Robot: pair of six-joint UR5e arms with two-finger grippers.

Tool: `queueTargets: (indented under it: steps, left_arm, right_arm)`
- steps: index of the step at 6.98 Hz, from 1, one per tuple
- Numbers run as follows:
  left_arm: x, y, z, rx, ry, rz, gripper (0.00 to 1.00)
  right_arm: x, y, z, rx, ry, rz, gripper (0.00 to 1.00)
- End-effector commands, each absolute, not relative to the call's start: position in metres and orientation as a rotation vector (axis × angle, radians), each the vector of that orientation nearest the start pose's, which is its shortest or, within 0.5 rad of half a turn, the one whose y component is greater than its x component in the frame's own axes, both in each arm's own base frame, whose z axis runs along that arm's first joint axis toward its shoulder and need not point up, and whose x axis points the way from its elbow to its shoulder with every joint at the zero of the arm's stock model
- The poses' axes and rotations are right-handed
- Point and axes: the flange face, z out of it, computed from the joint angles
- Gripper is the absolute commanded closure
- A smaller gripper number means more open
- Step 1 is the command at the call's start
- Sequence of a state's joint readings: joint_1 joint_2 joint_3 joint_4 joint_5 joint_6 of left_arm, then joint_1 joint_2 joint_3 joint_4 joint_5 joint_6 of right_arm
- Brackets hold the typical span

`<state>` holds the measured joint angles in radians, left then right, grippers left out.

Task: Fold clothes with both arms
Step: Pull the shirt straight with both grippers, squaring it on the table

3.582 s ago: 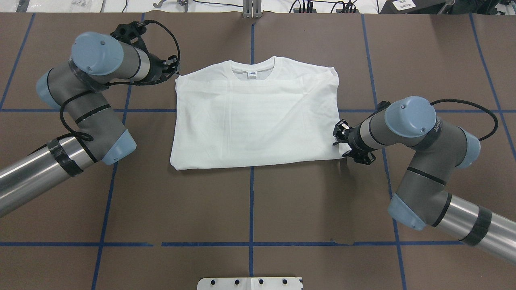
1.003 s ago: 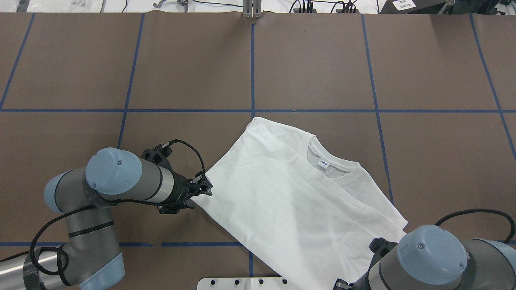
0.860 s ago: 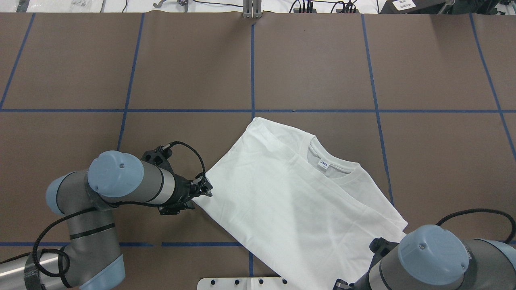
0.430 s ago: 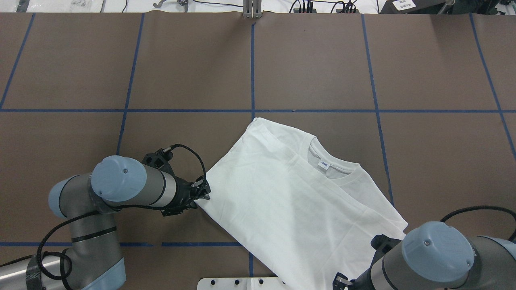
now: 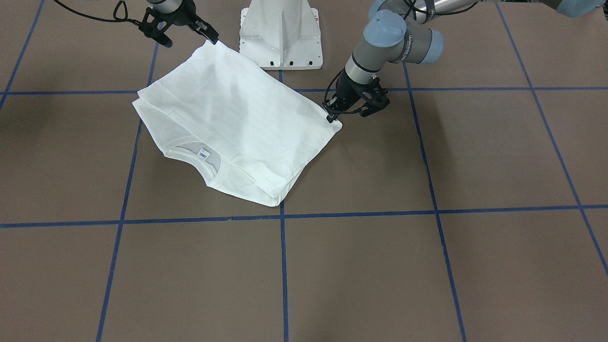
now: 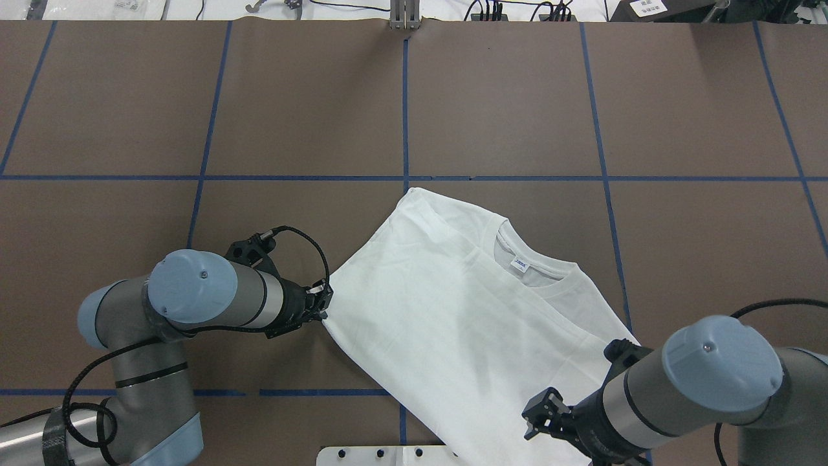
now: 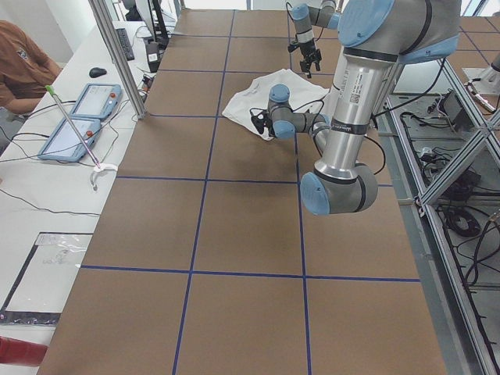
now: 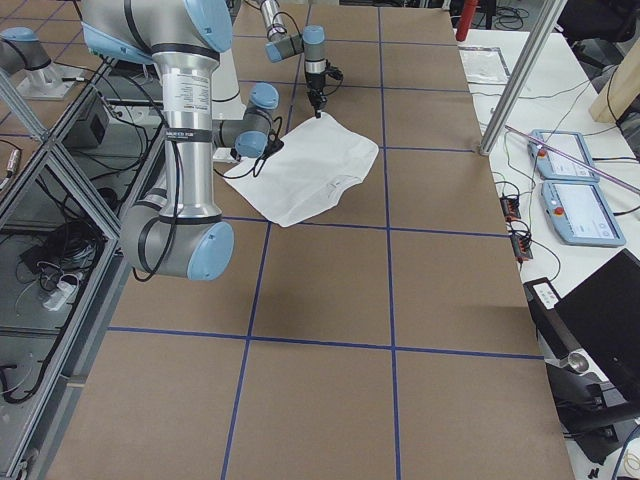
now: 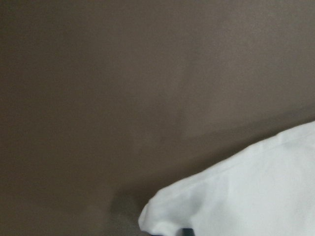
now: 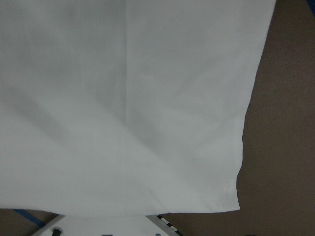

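The white T-shirt (image 6: 453,304) lies folded into a rectangle and turned diagonally on the brown table, with its collar label (image 6: 517,263) facing up. Dark text shows on the label. My left gripper (image 6: 321,304) is shut on the shirt's left corner; it also shows in the front view (image 5: 331,118). My right gripper (image 6: 532,421) is open above the shirt's near edge by the pedestal; it shows in the front view (image 5: 212,38). The right wrist view shows the shirt (image 10: 123,98) filling most of the frame. The left wrist view shows the held corner (image 9: 236,196).
The white pedestal base (image 5: 280,33) stands right behind the shirt's near edge and also shows in the overhead view (image 6: 388,455). Blue tape lines (image 6: 404,97) grid the table. A side bench with tablets (image 7: 78,117) and a seated person (image 7: 23,66) lies beyond the far edge.
Both grippers pulled the shirt from the far middle toward the base and turned it diagonal. In the last half-second my right gripper rose and moved left. My left gripper barely shifted.
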<state>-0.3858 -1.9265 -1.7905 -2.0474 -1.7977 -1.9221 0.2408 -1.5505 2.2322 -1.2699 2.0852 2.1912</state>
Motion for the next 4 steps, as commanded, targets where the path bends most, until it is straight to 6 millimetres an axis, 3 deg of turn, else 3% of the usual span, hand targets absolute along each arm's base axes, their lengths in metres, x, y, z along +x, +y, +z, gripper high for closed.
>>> queueTargets:
  steps: [1,2,3,4]
  left_arm:
    - [0.499,-0.382,0.3,-0.029,1.05,-0.516,1.0]
    - [0.473,-0.424,0.297,0.059,1.055,-0.5,1.0]
    - [0.462,-0.478,0.286,0.137,1.048,-0.512,1.0]
    - [0.468,-0.528,0.276,0.159,1.03,-0.56,1.0]
  right_arm:
    - [-0.383,-0.247,0.288,-0.591,-0.952,0.636,0.0]
    - [-0.377,-0.262,0.282,-0.574,-0.977,0.664,0.0]
    - [-0.372,-0.278,0.284,-0.543,-0.989,0.691,0.0]
    - [-0.377,-0.306,0.287,-0.496,-1.003,0.707,0.0]
